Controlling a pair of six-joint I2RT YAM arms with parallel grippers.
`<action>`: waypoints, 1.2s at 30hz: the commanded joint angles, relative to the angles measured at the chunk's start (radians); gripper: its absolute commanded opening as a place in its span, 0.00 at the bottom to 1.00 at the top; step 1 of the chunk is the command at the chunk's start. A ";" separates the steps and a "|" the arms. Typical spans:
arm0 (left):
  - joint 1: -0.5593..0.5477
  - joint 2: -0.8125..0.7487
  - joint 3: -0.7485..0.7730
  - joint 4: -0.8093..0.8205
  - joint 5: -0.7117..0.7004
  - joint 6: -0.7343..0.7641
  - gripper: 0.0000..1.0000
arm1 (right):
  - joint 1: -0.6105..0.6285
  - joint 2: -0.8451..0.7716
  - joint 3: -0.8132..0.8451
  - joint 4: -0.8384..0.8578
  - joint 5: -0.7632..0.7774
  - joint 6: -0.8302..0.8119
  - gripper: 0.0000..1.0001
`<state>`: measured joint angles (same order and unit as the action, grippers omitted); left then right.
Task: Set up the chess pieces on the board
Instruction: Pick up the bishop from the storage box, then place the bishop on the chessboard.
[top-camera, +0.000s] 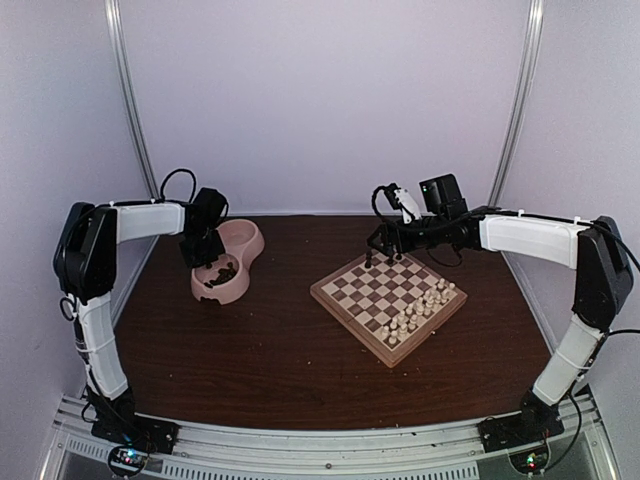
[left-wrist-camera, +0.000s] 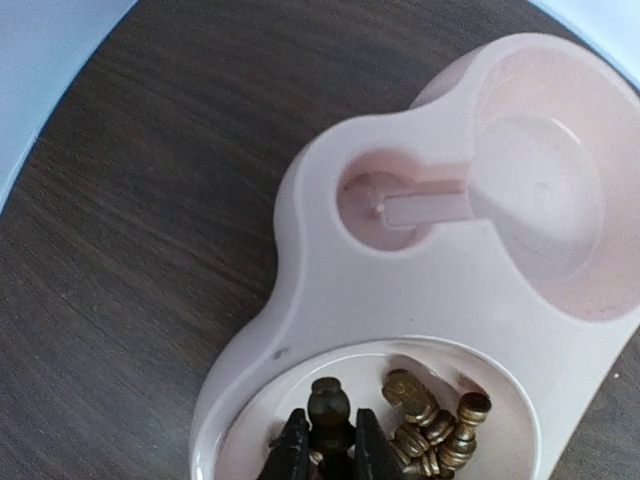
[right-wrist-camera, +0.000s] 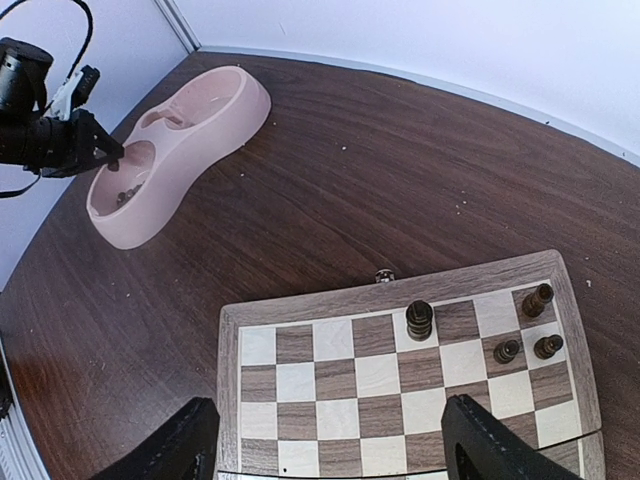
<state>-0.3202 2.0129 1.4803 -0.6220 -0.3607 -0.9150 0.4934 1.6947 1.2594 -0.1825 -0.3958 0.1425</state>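
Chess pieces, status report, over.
Left gripper shut on a dark piece in the pink bowl. Right gripper open over the board. Four dark pieces placed. Nothing blocking.

Top view looks down from behind me. Both wrist views, past my fingers, share the bowl.

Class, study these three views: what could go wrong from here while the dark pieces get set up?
The left gripper pinches one dark piece in the pink bowl; it could slip or tilt when lifted.
The right gripper, jaws open, hovers over the board near standing dark pieces; a careless move could topple them.
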 joint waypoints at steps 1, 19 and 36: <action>-0.003 -0.094 -0.038 0.078 -0.031 0.126 0.11 | 0.006 0.000 0.006 0.020 -0.020 0.009 0.79; -0.025 -0.392 -0.328 0.454 0.361 0.476 0.06 | 0.008 -0.014 -0.002 0.021 -0.058 0.047 0.80; -0.273 -0.553 -0.446 0.652 0.465 0.563 0.08 | 0.006 -0.045 -0.029 0.006 -0.044 0.052 0.80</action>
<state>-0.5564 1.4544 1.0504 -0.0834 0.0509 -0.3698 0.4946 1.6924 1.2503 -0.1825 -0.4465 0.1905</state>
